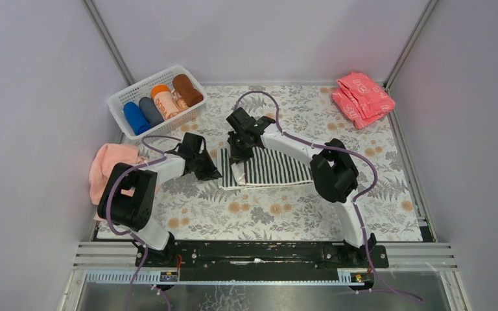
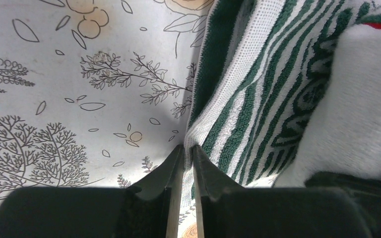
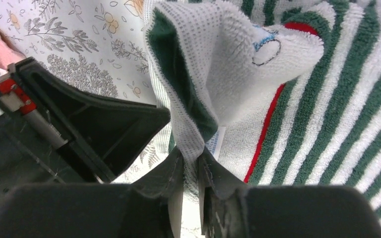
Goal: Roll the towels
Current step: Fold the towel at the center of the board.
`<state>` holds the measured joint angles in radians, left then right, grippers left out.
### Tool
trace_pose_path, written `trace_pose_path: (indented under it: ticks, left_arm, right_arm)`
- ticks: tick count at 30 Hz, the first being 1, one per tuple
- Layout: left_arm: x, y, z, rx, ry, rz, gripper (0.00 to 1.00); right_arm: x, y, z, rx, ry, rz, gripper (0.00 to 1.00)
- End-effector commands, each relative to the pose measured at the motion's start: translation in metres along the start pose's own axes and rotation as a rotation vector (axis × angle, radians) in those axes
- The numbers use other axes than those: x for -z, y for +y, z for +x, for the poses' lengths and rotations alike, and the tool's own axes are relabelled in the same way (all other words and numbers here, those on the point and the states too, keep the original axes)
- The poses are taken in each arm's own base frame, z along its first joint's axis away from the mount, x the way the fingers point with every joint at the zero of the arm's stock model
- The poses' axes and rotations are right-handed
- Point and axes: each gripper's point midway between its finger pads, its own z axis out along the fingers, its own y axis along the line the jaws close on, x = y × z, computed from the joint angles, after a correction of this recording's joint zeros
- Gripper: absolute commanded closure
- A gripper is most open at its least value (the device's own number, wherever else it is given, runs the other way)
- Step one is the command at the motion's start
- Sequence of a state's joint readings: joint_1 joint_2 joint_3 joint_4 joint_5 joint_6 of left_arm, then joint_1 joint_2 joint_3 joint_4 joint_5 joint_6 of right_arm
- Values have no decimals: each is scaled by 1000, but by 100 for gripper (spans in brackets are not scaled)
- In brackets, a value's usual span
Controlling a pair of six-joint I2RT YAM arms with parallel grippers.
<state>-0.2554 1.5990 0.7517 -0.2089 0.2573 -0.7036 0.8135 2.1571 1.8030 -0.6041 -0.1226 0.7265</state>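
The striped towel (image 1: pixel 269 168), dark green and white, lies flat in the middle of the floral table. My left gripper (image 1: pixel 213 172) is shut on its left edge; the left wrist view shows the white hem of the towel (image 2: pixel 238 114) pinched between the jaws of my left gripper (image 2: pixel 188 148). My right gripper (image 1: pixel 237 159) is shut on the same end, holding a lifted fold of the towel (image 3: pixel 218 64) between the jaws of my right gripper (image 3: pixel 191 156). A pale pink towel (image 1: pixel 107 165) lies crumpled at the left edge. A rust-brown rolled towel (image 1: pixel 187 89) sits in the basket.
A white basket (image 1: pixel 120 102) at the back left holds several rolled towels, blue, grey, orange and brown. A stack of folded pink-red cloths (image 1: pixel 362 98) lies at the back right. Grey walls close in the table on three sides.
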Motion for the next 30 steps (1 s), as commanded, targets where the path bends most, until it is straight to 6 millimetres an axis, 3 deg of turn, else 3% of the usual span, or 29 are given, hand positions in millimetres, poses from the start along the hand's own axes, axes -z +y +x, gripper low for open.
trace_pose_path:
  ticks: [1, 6, 10, 13, 16, 20, 23, 30]
  left_arm:
    - [-4, 18, 1, -17, -21, -84, 86]
    - [1, 20, -4, 3, -54, -108, 74]
    - [13, 23, -12, 17, -108, -138, 64]
    - [28, 25, -22, 25, -163, -166, 53]
    - [48, 20, -31, 12, -222, -173, 49]
    - [68, 0, -33, -19, -250, -124, 45]
    - [80, -26, -26, -67, -257, -73, 43]
    - [90, -103, -17, -162, -244, 94, 42]
  right_arm:
    - [-13, 25, 1, 0, 6, -82, 75]
    - [-1, 40, -2, 33, -12, -165, 59]
    - [38, 53, -15, 82, -97, -219, 49]
    - [68, 46, -22, 115, -163, -213, 43]
    - [90, 19, -23, 129, -217, -178, 39]
    - [114, -34, -20, 74, -293, -169, 35]
    - [132, -70, -21, 31, -359, -184, 34]
    - [137, -128, -8, 0, -418, -165, 28]
